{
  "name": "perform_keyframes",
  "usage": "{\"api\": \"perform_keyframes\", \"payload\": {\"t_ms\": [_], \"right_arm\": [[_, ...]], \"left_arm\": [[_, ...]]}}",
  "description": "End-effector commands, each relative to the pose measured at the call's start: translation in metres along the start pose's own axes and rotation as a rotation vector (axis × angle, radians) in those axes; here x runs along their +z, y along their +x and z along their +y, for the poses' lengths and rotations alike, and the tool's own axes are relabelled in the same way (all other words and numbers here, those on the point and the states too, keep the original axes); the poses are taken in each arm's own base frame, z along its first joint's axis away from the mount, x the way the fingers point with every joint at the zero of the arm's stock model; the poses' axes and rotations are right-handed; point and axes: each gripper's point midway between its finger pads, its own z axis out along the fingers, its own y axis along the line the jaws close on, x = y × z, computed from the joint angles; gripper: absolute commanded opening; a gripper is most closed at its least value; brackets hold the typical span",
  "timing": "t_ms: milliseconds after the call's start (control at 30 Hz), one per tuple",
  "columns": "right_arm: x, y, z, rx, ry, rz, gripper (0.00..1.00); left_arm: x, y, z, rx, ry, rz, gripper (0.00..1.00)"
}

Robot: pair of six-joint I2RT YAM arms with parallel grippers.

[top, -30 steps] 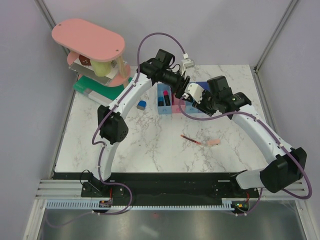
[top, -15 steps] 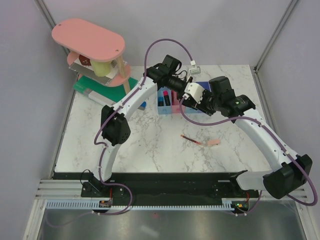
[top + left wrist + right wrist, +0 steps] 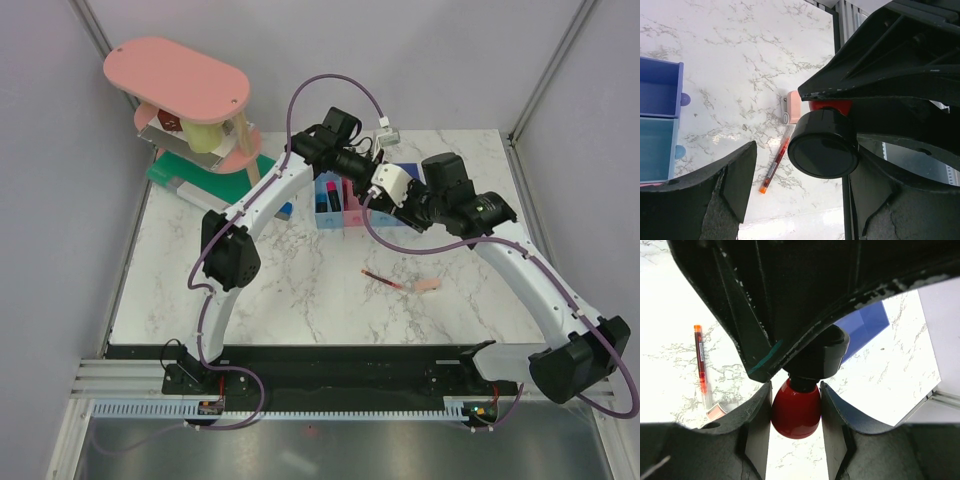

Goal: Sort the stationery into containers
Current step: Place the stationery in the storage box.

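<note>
My right gripper [image 3: 795, 396] is shut on the red body of the round red-and-black knob piece [image 3: 796, 415]. It holds the piece in the air over the containers [image 3: 326, 205]. The knob's black end [image 3: 822, 145] sits between the jaws of my open left gripper [image 3: 801, 172], close to the right finger; I cannot tell if they touch. The two grippers meet nose to nose [image 3: 368, 180]. A thin red pen [image 3: 382, 279] and a pale pink eraser [image 3: 428, 284] lie on the marble. A pink-red marker [image 3: 334, 198] stands in a light blue bin. The purple-blue bin [image 3: 660, 87] shows below.
A large pink oval-topped stand [image 3: 178, 80] and a green flat box [image 3: 195, 175] fill the back left corner. A small blue-white block [image 3: 286, 210] peeks out beside the left arm. The arms cross over the bins and hide part of the row.
The left arm has shifted slightly right, its gripper still close to the right gripper's tip. The right gripper has shifted slightly up and back with the knob. Pen and eraser have not moved.
</note>
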Motion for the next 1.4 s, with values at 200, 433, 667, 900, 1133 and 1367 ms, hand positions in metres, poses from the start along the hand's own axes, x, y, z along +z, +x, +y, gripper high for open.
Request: {"api": "perform_keyframes", "payload": {"t_ms": [200,433,667,900,1133,1367], "right_arm": [[-0.028,-0.040,-0.010,0.026,0.025,-0.131,0.00],[-0.033,-0.051,-0.010,0.032,0.017,-0.158,0.00],[-0.032,-0.055,-0.010,0.040,0.015,-0.170,0.01],[-0.031,-0.060,-0.013,0.051,0.021,-0.186,0.00],[-0.026,-0.050,-0.021,0.023,0.066,-0.140,0.00],[-0.017,-0.036,-0.024,0.038,0.097,-0.104,0.00]], "left_arm": [[0.000,-0.004,0.029,0.032,-0.065,-0.016,0.79],[0.003,0.003,0.043,0.019,-0.096,-0.003,0.79],[0.004,0.001,0.042,0.014,-0.090,-0.009,0.79],[0.004,0.002,0.040,0.008,-0.082,-0.009,0.79],[-0.014,-0.007,0.036,0.025,-0.131,-0.023,0.79],[-0.091,0.000,0.038,-0.016,-0.242,-0.071,0.79]]}}
